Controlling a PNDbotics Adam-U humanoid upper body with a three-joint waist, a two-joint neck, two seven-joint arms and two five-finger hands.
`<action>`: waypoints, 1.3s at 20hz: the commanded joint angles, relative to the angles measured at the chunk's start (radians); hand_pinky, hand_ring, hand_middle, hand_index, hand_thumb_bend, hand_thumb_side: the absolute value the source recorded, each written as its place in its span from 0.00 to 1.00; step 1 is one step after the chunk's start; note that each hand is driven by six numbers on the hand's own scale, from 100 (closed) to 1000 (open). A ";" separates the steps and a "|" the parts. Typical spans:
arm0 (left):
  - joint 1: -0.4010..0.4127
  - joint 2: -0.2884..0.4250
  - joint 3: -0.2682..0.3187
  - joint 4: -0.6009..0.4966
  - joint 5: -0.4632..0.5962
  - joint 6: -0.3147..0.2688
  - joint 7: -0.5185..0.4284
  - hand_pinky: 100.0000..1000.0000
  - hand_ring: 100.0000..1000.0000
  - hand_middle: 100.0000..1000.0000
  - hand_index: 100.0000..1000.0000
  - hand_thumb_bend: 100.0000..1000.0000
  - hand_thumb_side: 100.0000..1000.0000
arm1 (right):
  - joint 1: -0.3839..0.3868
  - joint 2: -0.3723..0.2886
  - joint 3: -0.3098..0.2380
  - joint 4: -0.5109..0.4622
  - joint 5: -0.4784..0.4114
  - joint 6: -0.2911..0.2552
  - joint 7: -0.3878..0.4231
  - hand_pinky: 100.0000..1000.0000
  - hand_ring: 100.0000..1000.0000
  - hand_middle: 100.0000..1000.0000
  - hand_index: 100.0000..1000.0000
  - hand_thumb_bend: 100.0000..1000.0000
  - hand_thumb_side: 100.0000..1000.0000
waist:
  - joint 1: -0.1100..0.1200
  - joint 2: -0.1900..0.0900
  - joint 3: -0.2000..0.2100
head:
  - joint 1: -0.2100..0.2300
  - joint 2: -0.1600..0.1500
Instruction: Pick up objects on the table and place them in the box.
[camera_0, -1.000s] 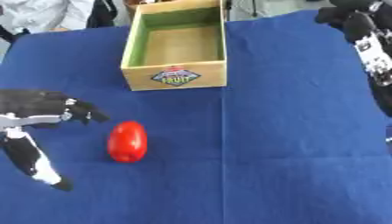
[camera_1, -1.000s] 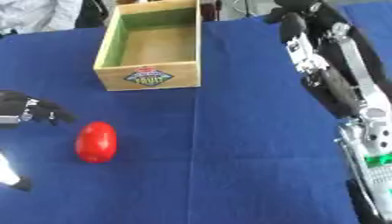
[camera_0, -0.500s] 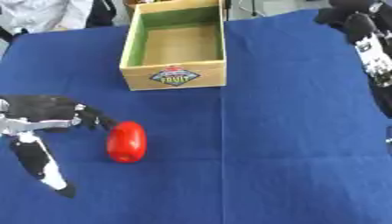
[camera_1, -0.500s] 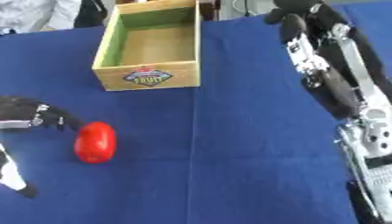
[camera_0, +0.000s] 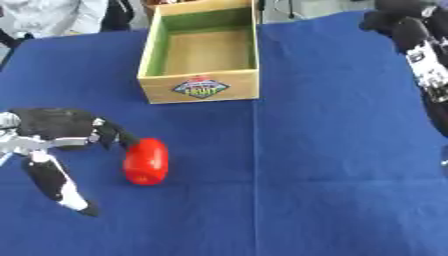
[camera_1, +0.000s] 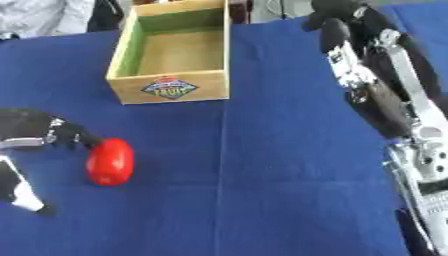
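- Reaching for the pick: left robot hand (camera_0: 66, 131) at the left edge of the frame, fingers (camera_0: 120, 137) stretched toward the red object (camera_0: 145, 161), tips at or just short of its upper left side; contact not clear enough to call.
- Not yet holding anything; fingers spread fairly wide and pointing rightward, thumb side hard to make out, nothing curled round the object.
- Judged step: the approach before the first grasp, with the box (camera_0: 202, 87) empty as far as its floor shows.
- Next move, by the look of things: bringing fingers and thumb to either side of the object's rounded body, closing, lifting clear of the blue bench (camera_0: 332, 165), then carrying up and right to the box opening.
- Needs care: rounded shape likely to roll away on the cloth if nudged from one side only; box wall to be cleared on the way in.
- Red object: smooth, glossy, compact and rounded like a tomato, lying in the lower left of the frame, well apart from the box.
- Box: wooden, open top, green inner walls, a diamond-shaped fruit label on the near face, standing upper centre.
- Right robot hand (camera_1: 337, 20) raised in the upper right of the frame, far from the work; fingers look curled round nothing.
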 joint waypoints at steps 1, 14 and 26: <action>-0.012 0.006 -0.009 0.009 -0.007 -0.050 -0.048 0.51 0.64 0.83 1.00 0.83 0.43 | -0.009 0.000 -0.001 -0.019 -0.008 -0.001 0.006 0.93 0.86 0.64 0.83 0.00 0.74 | -0.002 -0.014 -0.002 | 0.003 -0.008; -0.028 0.007 0.003 -0.011 -0.054 -0.037 -0.052 0.53 0.71 0.91 1.00 0.82 0.46 | -0.004 -0.001 0.003 -0.019 -0.011 0.003 0.016 0.93 0.86 0.63 0.81 0.00 0.73 | 0.000 -0.013 -0.002 | -0.001 -0.005; -0.045 -0.018 -0.012 0.037 -0.009 -0.085 -0.105 0.52 0.69 0.92 1.00 0.91 0.42 | -0.001 0.000 0.006 -0.019 -0.017 0.002 0.022 0.93 0.86 0.63 0.80 0.00 0.73 | -0.001 -0.009 -0.007 | 0.000 -0.013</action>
